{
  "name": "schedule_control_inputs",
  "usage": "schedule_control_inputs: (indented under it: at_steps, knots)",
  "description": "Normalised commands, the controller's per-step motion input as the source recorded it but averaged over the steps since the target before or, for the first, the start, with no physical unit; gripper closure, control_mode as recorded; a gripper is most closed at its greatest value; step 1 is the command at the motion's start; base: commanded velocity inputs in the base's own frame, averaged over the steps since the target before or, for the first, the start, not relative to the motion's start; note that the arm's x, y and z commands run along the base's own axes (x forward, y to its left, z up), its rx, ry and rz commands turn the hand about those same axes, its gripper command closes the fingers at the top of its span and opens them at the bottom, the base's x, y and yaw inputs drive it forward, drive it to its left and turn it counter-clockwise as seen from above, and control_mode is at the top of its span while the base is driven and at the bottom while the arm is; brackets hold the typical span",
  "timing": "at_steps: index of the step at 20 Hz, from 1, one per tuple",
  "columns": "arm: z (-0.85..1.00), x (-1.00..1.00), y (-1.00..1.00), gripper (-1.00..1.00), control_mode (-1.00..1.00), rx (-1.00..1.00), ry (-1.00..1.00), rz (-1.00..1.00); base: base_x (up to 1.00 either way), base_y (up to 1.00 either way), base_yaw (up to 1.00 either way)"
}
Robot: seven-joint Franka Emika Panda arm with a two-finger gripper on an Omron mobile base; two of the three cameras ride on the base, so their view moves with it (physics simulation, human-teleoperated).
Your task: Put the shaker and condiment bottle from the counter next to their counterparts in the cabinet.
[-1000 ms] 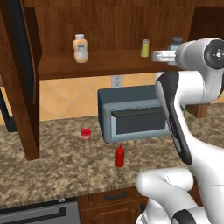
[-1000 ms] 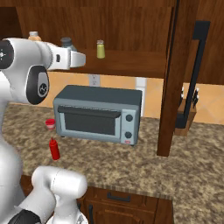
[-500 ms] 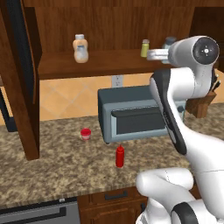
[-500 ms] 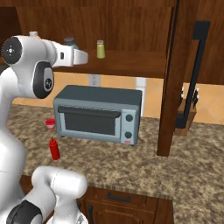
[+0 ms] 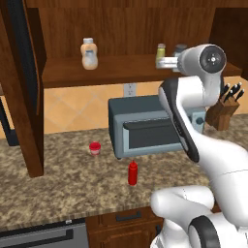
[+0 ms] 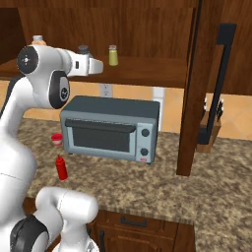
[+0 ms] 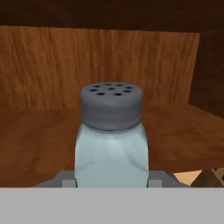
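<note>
The arm (image 5: 193, 126) is showing as a chain of glossy white rounded shells — fat, smooth links looking swollen at each bend. At the upper joint a round dark grey cap (image 5: 213, 59) is sitting flush in the white casing, with a small pale dot at its middle; in the right base view the same sort of disc (image 6: 26, 59) is appearing, and below it an oval dark panel (image 6: 59, 89). A dark band (image 5: 180, 127) is running along one link's edge. Low down, a black ring (image 6: 24, 235) is circling the base joint. The wrist (image 6: 86, 65) is tapering into a paler grey-white block — no cables or screws are showing.
</note>
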Motion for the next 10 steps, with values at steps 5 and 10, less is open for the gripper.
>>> schedule_control_inputs:
  at_steps: [5,10]
  knots:
    - [-0.12,0.33,0.1,1.0,-1.0,0.0,0.01,0.0,0.0,0.0,0.0]
    - [-0.06,0.38,0.1,1.0,-1.0,0.0,0.03,0.0,0.0,0.0,0.0]
